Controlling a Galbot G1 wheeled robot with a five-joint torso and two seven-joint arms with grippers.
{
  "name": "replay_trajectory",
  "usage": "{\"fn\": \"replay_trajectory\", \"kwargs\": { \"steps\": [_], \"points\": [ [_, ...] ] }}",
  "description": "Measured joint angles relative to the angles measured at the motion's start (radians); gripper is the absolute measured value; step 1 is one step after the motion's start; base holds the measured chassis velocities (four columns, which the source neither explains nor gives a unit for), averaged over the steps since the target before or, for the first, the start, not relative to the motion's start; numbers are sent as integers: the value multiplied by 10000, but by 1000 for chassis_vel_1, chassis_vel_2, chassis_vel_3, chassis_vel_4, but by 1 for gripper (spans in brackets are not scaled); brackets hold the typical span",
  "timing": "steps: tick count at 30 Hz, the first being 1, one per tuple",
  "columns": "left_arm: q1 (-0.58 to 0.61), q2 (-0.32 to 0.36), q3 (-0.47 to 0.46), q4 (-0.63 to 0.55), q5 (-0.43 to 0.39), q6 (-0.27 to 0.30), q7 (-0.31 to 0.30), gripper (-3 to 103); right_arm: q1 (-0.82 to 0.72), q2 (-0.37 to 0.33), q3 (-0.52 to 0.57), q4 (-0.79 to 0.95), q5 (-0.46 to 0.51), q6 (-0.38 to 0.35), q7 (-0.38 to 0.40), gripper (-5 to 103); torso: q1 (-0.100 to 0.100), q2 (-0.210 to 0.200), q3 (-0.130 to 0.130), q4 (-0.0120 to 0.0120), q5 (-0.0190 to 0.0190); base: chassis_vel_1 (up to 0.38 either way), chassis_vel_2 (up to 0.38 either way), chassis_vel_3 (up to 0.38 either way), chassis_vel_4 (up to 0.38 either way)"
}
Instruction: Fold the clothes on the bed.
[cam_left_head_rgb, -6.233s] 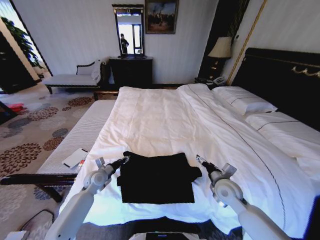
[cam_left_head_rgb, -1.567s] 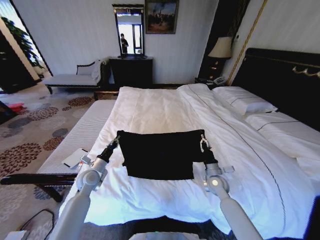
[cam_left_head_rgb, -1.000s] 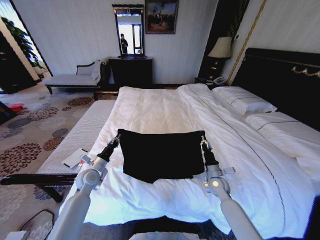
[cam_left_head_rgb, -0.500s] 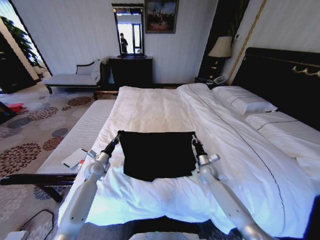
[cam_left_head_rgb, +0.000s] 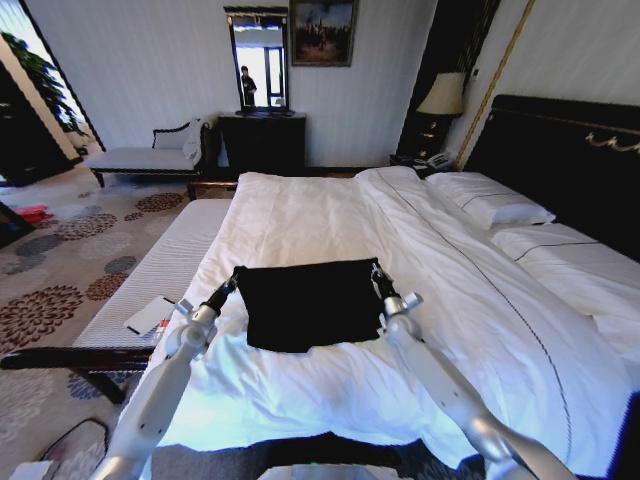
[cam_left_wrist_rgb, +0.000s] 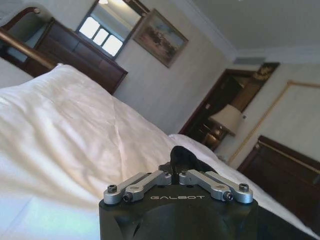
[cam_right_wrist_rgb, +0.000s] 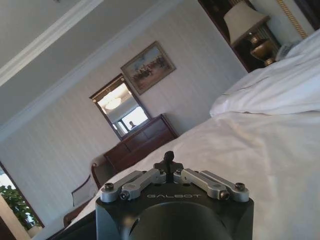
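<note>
A: Both arms out over the bed (cam_left_head_rgb: 330, 225) — the left tool (cam_left_head_rgb: 236, 273) clamped on one far corner of the black T-shirt (cam_left_head_rgb: 305, 303).

B: And the right tool (cam_left_head_rgb: 376, 271) pinches the other corner, shirt held stretched over the white duvet (cam_left_head_rgb: 300, 390).

1. head camera looks forward and down over the bed (cam_left_head_rgb: 330, 225), from its near end.
2. each wrist camera sits low behind its gripper, facing up the duvet.
3. all share the mirror (cam_left_head_rgb: 258, 62).
</note>
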Motion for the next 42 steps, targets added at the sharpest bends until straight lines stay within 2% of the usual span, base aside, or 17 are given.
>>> {"fn": "replay_trajectory", "kwargs": {
  "steps": [3,8,14,18,27,32,42],
  "points": [
    [601,345,-88,-250,226,-380,450,1,-699,-282,321,680,99,-73,197,2,0,0,0,0,-1,0,0,0,0],
    [1649,668,-192,-736,698,-687,831,1,-1334,-392,545,1140,31,-136,385,2,0,0,0,5,-1,0,0,0,0],
    [3073,963,-305,-1355,1273,-963,938,1,-2179,-643,515,1649,-298,-237,543,1,-1,1,0,5,1,0,0,0,0],
    [3191,981,-319,-1185,1493,-1063,861,1,-2586,-652,433,1677,-644,-226,598,1,-1,1,0,-2,0,0,0,0,0],
    [2961,784,-352,-1227,1573,-1083,721,1,-3269,-469,684,2030,-791,82,1030,1,1,1,1,2,2,0,0,0,0],
    [3105,837,-363,-1337,1917,-1270,879,1,-3807,-430,923,2333,-984,383,1066,1,2,1,1,2,2,0,0,0,0],
    [3453,878,-397,-1449,2450,-1587,1128,1,-4348,-409,1106,2614,-1258,462,1130,1,2,1,1,3,1,0,0,0,0]
  ]
}}
